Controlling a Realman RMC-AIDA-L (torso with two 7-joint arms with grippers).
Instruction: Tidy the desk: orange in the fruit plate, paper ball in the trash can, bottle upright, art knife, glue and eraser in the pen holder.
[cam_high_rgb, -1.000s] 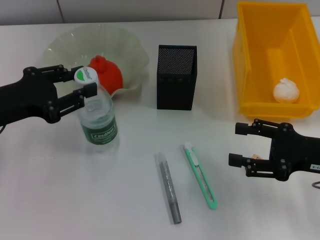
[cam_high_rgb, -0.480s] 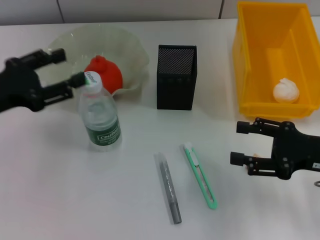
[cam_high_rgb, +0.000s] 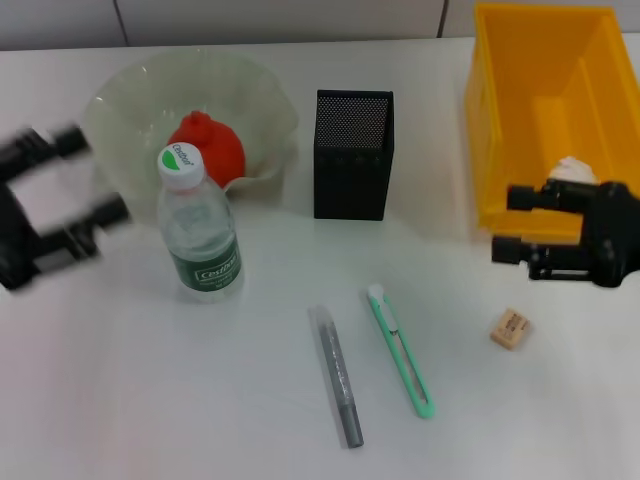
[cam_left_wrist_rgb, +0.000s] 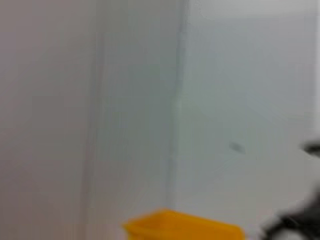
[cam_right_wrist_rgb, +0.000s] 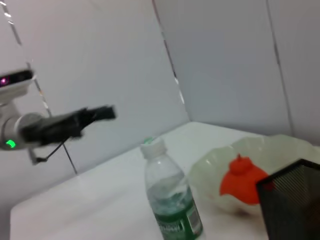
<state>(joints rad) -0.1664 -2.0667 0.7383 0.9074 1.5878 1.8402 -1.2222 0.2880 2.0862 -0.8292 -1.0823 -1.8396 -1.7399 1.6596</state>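
The bottle (cam_high_rgb: 198, 230) stands upright on the desk (cam_high_rgb: 150, 380), beside the fruit plate (cam_high_rgb: 130, 90) that holds the orange (cam_high_rgb: 210, 145). My left gripper (cam_high_rgb: 92, 176) is open and empty, a little left of the bottle. The glue (cam_high_rgb: 337, 375) and the art knife (cam_high_rgb: 400, 350) lie flat side by side near the front. Right of them lies the eraser (cam_high_rgb: 510, 328). Above it my right gripper (cam_high_rgb: 512, 222) hangs open and empty before the trash can (cam_high_rgb: 545, 100), partly covering the paper ball (cam_high_rgb: 572, 166) inside. The pen holder (cam_high_rgb: 353, 155) stands mid-desk.
The right wrist view shows the bottle (cam_right_wrist_rgb: 170, 200), the orange (cam_right_wrist_rgb: 242, 180), a corner of the pen holder (cam_right_wrist_rgb: 295, 200) and my left arm (cam_right_wrist_rgb: 65, 125) farther off. A yellow rim of the trash can (cam_left_wrist_rgb: 185, 227) shows in the left wrist view.
My left gripper let go of the bottle and drew back to the left. My right gripper rose away from the eraser toward the trash can, leaving the eraser on the desk.
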